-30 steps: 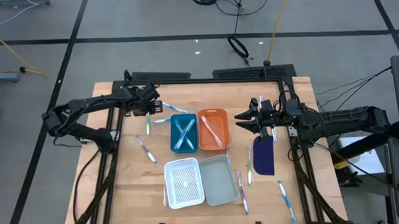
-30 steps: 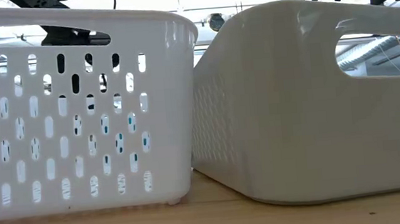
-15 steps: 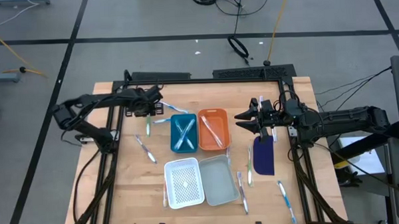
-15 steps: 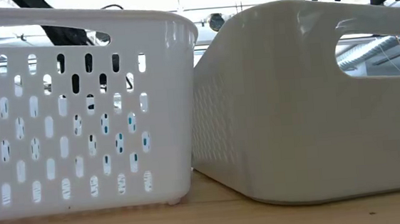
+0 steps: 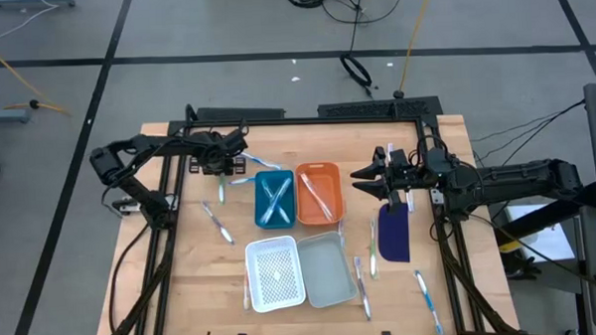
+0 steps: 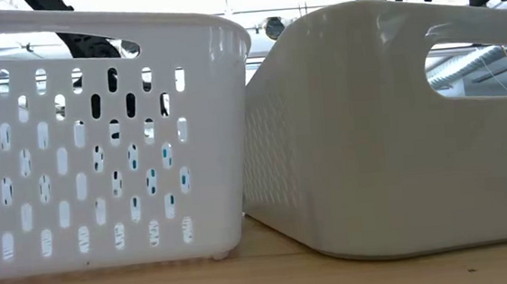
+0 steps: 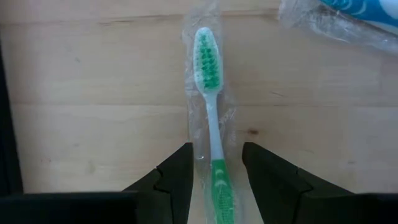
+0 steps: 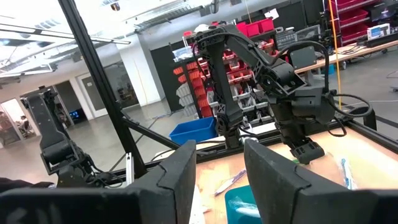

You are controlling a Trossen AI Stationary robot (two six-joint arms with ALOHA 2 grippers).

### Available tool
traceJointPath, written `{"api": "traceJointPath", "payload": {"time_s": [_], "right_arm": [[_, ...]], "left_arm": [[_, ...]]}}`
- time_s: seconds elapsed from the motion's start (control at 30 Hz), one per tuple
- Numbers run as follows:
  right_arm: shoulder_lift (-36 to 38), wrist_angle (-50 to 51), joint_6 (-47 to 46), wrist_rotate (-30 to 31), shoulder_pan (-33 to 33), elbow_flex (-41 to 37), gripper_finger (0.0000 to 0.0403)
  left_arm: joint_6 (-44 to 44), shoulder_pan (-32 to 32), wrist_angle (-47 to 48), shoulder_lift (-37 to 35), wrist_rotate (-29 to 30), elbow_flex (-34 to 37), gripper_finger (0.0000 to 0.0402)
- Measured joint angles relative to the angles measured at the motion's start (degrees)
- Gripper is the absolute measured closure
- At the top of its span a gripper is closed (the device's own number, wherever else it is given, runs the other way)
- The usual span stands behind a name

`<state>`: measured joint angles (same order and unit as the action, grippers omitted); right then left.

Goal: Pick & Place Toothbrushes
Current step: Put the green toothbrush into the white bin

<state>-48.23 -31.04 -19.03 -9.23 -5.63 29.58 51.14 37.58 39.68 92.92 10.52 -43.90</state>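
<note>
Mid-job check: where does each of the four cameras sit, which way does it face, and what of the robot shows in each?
High: overhead, slanting down on the wooden table; both arms show.
Low: table height, blocked by the white slotted basket and plain white tub.
Left wrist: looks down; open left gripper straddles the wrapped green toothbrush.
Right wrist: faces across the table; open right gripper, empty.
Shared: high and right wrist both show the left arm.

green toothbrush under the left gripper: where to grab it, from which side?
Grip the green toothbrush on its thick green handle end, not the thin white neck or the bristle head. It lies flat on the table in a clear wrapper, so come straight down from above. The left gripper already straddles the handle, a finger on each long side, jaws open.
</note>
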Motion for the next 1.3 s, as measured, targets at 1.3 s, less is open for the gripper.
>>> {"api": "traceJointPath", "payload": {"time_s": [1.3], "right_arm": [[0.0, -0.4, 0.0, 0.2, 0.0, 0.0, 0.0275]], "left_arm": [[4.5, -4.3, 5.1, -10.5, 4.3, 0.5, 0.0399]]}}
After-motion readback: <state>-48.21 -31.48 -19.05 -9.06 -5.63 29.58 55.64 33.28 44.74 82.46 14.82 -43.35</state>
